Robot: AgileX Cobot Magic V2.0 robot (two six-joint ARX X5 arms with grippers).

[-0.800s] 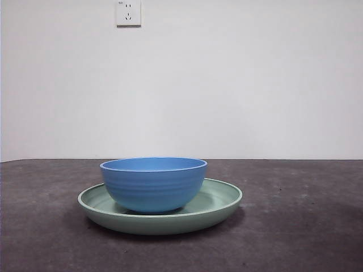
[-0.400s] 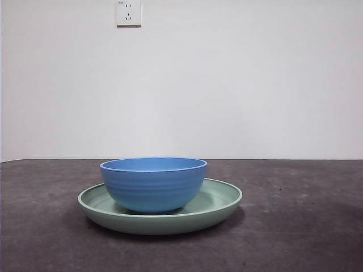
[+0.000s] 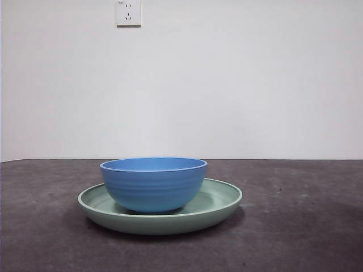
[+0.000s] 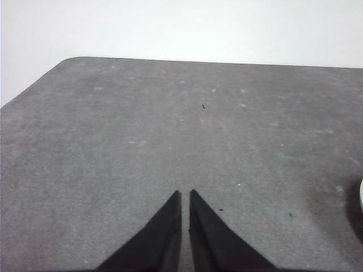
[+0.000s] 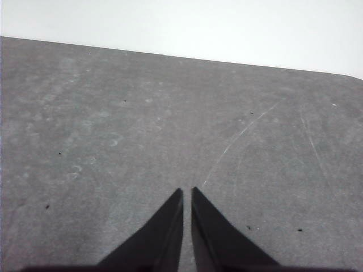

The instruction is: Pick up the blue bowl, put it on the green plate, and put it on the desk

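Observation:
The blue bowl [image 3: 153,184] stands upright inside the green plate [image 3: 222,199], which rests on the dark grey desk [image 3: 300,226] at the centre of the front view. No arm shows in the front view. My left gripper [image 4: 185,195] is shut and empty over bare desk; a sliver of the green plate's rim [image 4: 361,195] shows at the picture's edge. My right gripper [image 5: 186,191] is shut and empty over bare desk [image 5: 142,130], with neither bowl nor plate in its view.
A white wall stands behind the desk, with a power socket [image 3: 129,12] high up. The desk's rounded corner [image 4: 68,61] shows in the left wrist view. Faint scratches mark the desk [image 5: 244,136] in the right wrist view.

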